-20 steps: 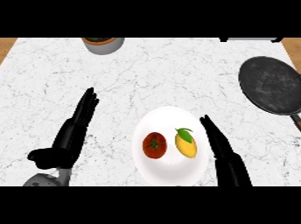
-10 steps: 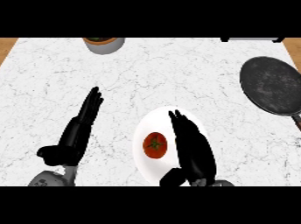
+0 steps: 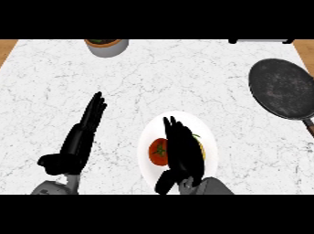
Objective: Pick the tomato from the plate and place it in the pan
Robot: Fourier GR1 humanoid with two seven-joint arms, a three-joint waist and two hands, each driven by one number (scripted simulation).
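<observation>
1. While your right hand [image 3: 183, 157] lies over the white plate [image 3: 148, 137], its fingers [image 3: 175, 132] run straight and pressed together, holding nothing.
2. You see the tomato [image 3: 158, 151] on the plate, touching or just beside the left edge of those fingers, partly hidden by them.
3. A yellow fruit [image 3: 200, 145] barely shows at the fingers' other side.
4. Your left hand [image 3: 79, 139] rests on the counter [image 3: 186, 77], fingers straight together, well apart from the tomato.
5. The pan [image 3: 283, 88] sits far beyond the right fingertips, up and to the right.
</observation>
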